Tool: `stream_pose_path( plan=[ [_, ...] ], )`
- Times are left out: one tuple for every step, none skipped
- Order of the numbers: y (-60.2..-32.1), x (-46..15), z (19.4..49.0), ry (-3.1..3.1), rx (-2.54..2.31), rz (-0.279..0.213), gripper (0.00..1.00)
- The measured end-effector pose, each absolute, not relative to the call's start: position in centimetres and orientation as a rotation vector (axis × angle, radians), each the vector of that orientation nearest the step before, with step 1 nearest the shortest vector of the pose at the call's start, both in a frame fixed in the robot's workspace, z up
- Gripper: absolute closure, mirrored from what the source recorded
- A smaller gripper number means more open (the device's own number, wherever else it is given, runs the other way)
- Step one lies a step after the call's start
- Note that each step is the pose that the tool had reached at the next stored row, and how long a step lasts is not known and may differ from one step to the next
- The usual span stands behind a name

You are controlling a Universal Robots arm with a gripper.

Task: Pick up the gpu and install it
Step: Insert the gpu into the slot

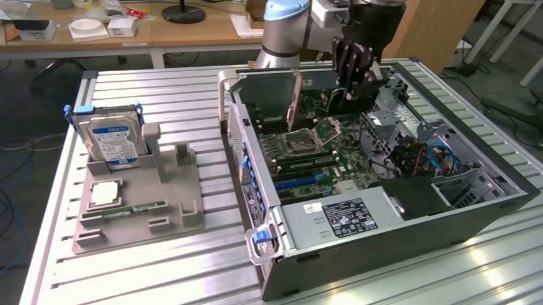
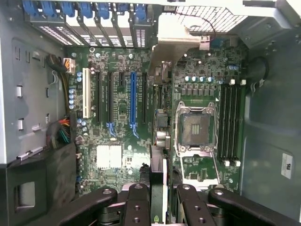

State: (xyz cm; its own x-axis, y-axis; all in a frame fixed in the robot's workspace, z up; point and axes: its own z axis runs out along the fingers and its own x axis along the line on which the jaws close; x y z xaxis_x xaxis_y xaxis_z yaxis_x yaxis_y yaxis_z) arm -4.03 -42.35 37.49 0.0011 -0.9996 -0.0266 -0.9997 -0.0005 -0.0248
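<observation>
In the exterior view, the bench (image 1: 152, 267) carries a grey holder (image 1: 127, 222) at the lower left of the frame. A hard drive (image 1: 112, 140) stands in the holder, and a narrow memory stick (image 1: 136, 208) lies flat on it. No dark card sits there, so the pick-up looks done. The open computer case (image 1: 475, 210) fills the right half of the frame. At the upper middle, the tool (image 1: 357, 95) hangs inside the far end of the case. The gpu (image 1: 316, 98) appears to hang upright from it, raised above the board, stretching toward the exterior view's left, though its outline is hard to separate from the parts behind.

In the wrist view, the tool (image 2: 161, 188) is clamped on the gpu (image 2: 157, 172). The card is seen edge-on, with one finger (image 2: 137, 197) on each flat side of it. Its silvery bracket (image 2: 176, 42) is at the end away from the tool, toward the row of blue clips (image 2: 89, 9) on the case wall. Below the card lies the motherboard (image 2: 122, 70). The card hovers over the strip between the long blue slot (image 2: 133, 99) and the processor socket (image 2: 195, 129), beside the slot rather than over it.

By my judgement, the card is lifted and carried in but not seated. Lining it up with a slot and pressing it home remain.
</observation>
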Motion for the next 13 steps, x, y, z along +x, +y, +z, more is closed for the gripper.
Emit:
stream_pose_path(
  plan=[
    [-42.37, -4.07, 37.34, 2.196, -2.195, 0.002, 0.73],
    [-42.41, -4.07, 37.21, 2.198, -2.194, 0.002, 0.73],
    [-42.43, -4.07, 37.1, 2.198, -2.194, 0.002, 0.73],
    [-42.43, -4.08, 37.02, 2.199, -2.194, 0.002, 0.73],
    [-42.43, -4.08, 36.85, 2.199, -2.193, 0.002, 0.73],
    [-42.43, -4.07, 36.78, 2.199, -2.194, 0.001, 0.73],
    [-42.43, -4.07, 36.75, 2.199, -2.194, 0.001, 0.73],
    [-42.43, -4.07, 36.73, 2.199, -2.194, 0.002, 0.73],
    [-42.43, -4.11, 36.68, 2.199, -2.194, 0.002, 0.73],
    [-42.44, -4.16, 36.64, 2.2, -2.193, 0.002, 0.73],
    [-42.44, -4.28, 36.6, 2.204, -2.189, 0.002, 0.73],
    [-42.44, -4.37, 36.56, 2.209, -2.184, 0.002, 0.73],
    [-42.44, -4.44, 36.47, 2.213, -2.179, 0.001, 0.73]
  ],
)
